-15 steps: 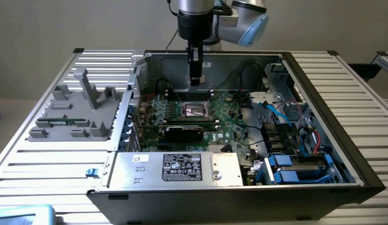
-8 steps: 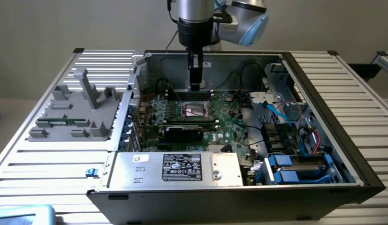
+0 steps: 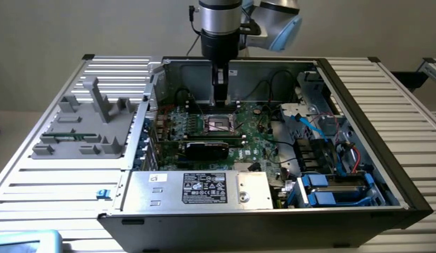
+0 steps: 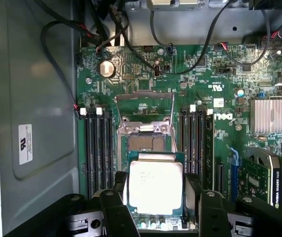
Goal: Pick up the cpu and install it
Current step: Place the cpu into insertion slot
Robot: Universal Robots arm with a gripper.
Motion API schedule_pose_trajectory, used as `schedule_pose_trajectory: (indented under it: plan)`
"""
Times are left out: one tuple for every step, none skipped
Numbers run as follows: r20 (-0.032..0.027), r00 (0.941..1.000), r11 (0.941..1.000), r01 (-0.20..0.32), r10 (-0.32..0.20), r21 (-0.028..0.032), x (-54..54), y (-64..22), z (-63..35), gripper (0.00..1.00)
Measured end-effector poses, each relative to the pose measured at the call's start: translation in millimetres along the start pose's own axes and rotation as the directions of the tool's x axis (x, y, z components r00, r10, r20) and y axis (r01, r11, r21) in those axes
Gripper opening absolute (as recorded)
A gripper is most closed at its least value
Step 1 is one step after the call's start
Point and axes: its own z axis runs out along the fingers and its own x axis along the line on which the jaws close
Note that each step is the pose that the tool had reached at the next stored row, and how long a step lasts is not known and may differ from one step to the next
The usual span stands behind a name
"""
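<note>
Over the socket: cpu gripped, not yet seated

Closest to my wrist camera, the gripper [image 4: 155, 198] has its two black fingers [image 4: 117, 200] pinching the cpu [image 4: 154, 180] by opposite edges, with the silver top facing me. The chip hangs just short of the socket [image 4: 145, 143] and is not seated in it; I cannot tell how high it sits. The socket lies open, its bare contact field showing and its metal load plate [image 4: 145, 101] swung up on the far side. Rows of memory slots [image 4: 97, 148] flank the socket on both sides. Beyond the load plate sits a coin battery [image 4: 106, 68], with black cables [image 4: 131, 44] looping past it. From the exterior view, the arm [image 3: 221, 31] comes straight down over the socket inside the open computer case [image 3: 274, 232]. A black graphics card [image 3: 207, 150] lies just on the near side of the socket. A grey tray [image 3: 84, 132] stands outside the case, well apart from the socket.
</note>
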Motion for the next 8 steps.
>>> schedule_pose_trajectory:
  plan:
    - [-0.0001, 1.0, 1.0, -0.001, 0.001, 0.0, 0.0, -0.1, 1.9, 0.55]
    - [-0.0002, 1.0, 1.0, -0.001, 0.001, -0.0001, 0.0, -0.1, 3.6, 0.55]
    - [-0.0001, 1.0, 1.0, -0.002, 0.002, -0.0001, -0.1, -0.1, 5.4, 0.55]
    - [0.0, 1.0, 1.0, -0.002, 0.002, 0.0, -0.2, -0.2, 7.3, 0.55]
    - [-0.0001, 1.0, 1.0, -0.003, 0.003, 0.0, -0.2, -0.3, 9.1, 0.55]
    - [-0.0001, 1.0, 1.0, -0.003, 0.003, -0.0001, -0.2, -0.3, 11.0, 0.55]
    - [-0.0002, 1.0, 1.0, -0.004, 0.004, -0.0001, -0.3, -0.4, 12.7, 0.55]
    - [-0.0001, 1.0, 1.0, -0.004, 0.004, 0.0, -0.3, -0.4, 14.5, 0.55]
